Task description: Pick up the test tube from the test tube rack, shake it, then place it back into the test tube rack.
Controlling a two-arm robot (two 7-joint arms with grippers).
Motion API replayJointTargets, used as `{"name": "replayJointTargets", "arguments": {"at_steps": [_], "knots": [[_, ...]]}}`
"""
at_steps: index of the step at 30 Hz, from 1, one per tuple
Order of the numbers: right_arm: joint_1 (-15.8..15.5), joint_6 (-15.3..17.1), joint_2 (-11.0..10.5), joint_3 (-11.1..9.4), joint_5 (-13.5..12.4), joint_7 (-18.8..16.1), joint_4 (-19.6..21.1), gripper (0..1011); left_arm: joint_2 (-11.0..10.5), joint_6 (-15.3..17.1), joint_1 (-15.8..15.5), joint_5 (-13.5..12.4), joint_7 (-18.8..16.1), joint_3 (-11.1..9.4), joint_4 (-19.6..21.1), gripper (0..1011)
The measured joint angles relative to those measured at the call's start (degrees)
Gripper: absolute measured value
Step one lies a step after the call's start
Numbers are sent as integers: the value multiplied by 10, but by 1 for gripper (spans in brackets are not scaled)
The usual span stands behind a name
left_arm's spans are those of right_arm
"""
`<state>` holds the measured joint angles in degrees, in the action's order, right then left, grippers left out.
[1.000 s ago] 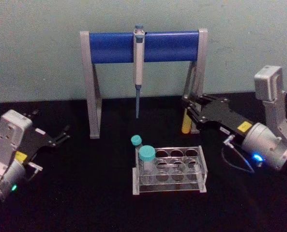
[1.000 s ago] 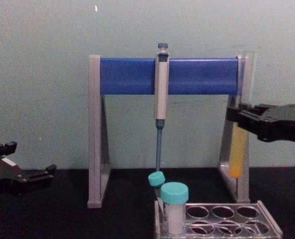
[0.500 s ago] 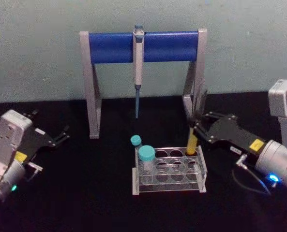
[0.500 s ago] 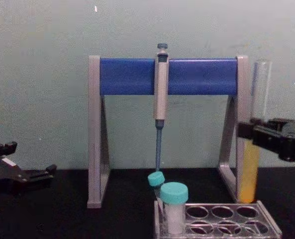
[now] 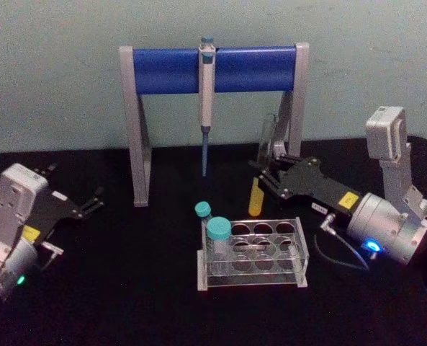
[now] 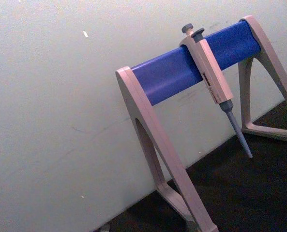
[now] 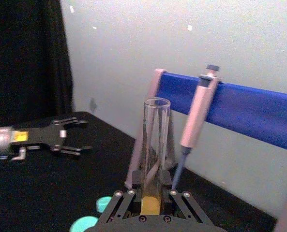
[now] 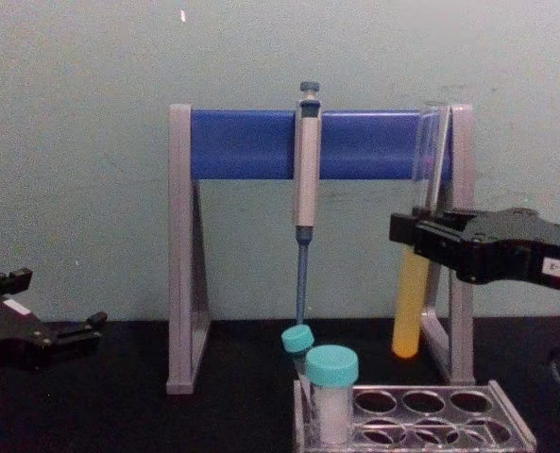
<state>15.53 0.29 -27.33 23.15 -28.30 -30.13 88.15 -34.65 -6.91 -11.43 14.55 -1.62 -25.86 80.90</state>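
Note:
The test tube (image 5: 255,199), clear glass with yellow liquid at its bottom, hangs tilted in the air just behind the test tube rack (image 5: 250,278). My right gripper (image 5: 265,171) is shut on its middle. In the chest view the test tube (image 8: 408,311) sits in the right gripper (image 8: 415,238), above and behind the clear rack (image 8: 516,421). The right wrist view looks up along the test tube (image 7: 155,145) from the right gripper (image 7: 151,199). My left gripper (image 5: 92,202) rests open at the table's left, far from the rack.
Two teal-capped tubes (image 5: 218,229) stand in the rack's left end. Behind it is the grey-and-blue pipette stand (image 5: 163,70) with a grey pipette (image 5: 207,94) hanging from its bar. The stand's right leg (image 5: 291,122) is close behind the held tube. Black tabletop lies around.
Half a second ago the tube was already held in the air, farther right. The right gripper has since moved it left. The left arm is still.

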Motion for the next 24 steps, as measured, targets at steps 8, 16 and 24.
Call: {"name": "replayJointTargets", "arguments": {"at_steps": [8, 16, 24], "knots": [[8, -1, 6, -5, 11, 23, -14, 229, 0, 0, 0, 0, 0, 0, 0, 1010], [-10, 10, -5, -20, 27, 50, 4, 229, 0, 0, 0, 0, 0, 0, 0, 1010], [-57, 41, -40, -39, 15, 41, 62, 229, 0, 0, 0, 0, 0, 0, 0, 1010]]}}
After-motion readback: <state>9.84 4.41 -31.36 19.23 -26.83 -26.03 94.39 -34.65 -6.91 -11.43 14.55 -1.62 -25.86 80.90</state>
